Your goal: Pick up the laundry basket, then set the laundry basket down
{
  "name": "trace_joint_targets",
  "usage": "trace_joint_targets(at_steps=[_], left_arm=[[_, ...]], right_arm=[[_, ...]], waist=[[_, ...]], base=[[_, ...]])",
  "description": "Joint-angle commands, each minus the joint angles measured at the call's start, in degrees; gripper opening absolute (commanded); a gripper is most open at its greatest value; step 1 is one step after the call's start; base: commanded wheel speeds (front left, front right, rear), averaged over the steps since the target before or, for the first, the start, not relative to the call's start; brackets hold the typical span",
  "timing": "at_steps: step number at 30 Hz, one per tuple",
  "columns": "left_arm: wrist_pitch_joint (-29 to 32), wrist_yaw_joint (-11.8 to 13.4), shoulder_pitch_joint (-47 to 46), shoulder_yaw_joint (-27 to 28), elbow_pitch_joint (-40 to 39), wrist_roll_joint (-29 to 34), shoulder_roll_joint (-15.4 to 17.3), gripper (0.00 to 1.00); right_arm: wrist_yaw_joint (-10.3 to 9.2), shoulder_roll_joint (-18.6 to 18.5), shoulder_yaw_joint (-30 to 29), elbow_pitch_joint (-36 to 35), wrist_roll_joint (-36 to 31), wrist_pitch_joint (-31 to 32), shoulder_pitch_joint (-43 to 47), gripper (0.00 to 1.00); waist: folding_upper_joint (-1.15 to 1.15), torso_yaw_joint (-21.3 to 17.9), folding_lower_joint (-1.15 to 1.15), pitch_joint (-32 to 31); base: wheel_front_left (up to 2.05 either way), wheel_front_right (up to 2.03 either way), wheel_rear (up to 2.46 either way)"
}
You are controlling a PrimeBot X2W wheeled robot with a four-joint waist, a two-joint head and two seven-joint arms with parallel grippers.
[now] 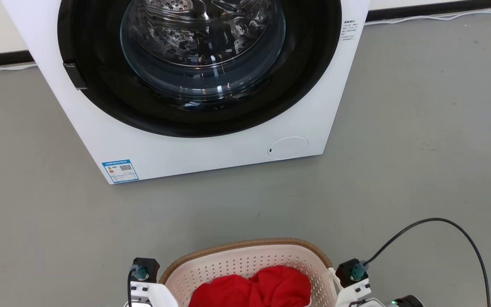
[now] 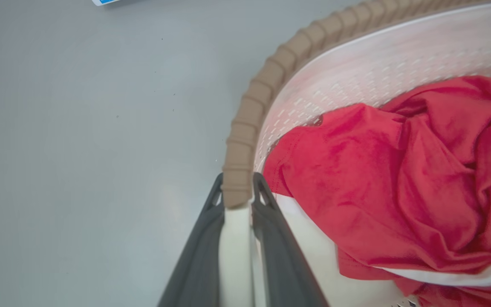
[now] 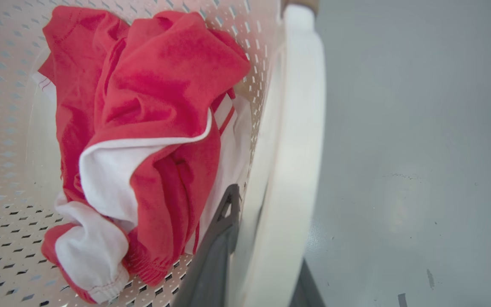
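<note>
The laundry basket [image 1: 245, 248], cream-white and perforated with a brown woven-look rim, sits at the bottom middle of the head view between my two wrists. A red and white garment [image 1: 262, 286] lies in it. In the left wrist view my left gripper [image 2: 238, 186] is shut on the basket's left side, where the brown rim [image 2: 249, 115] meets the white handle [image 2: 235, 251]. In the right wrist view my right gripper [image 3: 267, 209] is shut on the white right handle [image 3: 296, 128], with one dark finger [image 3: 224, 217] inside the basket beside the garment [image 3: 156, 85]. I cannot tell whether the basket touches the floor.
A white front-loading washing machine [image 1: 211, 149] with a shut glass door [image 1: 203, 42] stands on the grey floor [image 1: 420, 128] ahead of the basket. A black cable [image 1: 441, 221] loops up from my right wrist. Open floor lies on both sides.
</note>
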Motion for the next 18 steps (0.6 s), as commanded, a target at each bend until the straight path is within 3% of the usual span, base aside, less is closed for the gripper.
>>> trace_joint_targets(at_steps=[1,18], left_arm=[[-1.94,-1.45,-3.52,0.39,-2.09,0.1,-1.14,0.0],[-2.3,-1.18,-3.74,-2.03,-1.72,-2.43,-1.14,0.0]], right_arm=[[1.47,2.35,2.0,-1.66,-0.37,-0.24,-0.05,0.0],[1.47,2.35,3.26,-1.28,0.94,-0.54,-0.16,0.0]], waist=[[0.0,0.04,0.0,-0.04],[0.0,0.05,0.0,-0.5]], base=[[0.0,0.0,0.0],[0.0,0.0,0.0]])
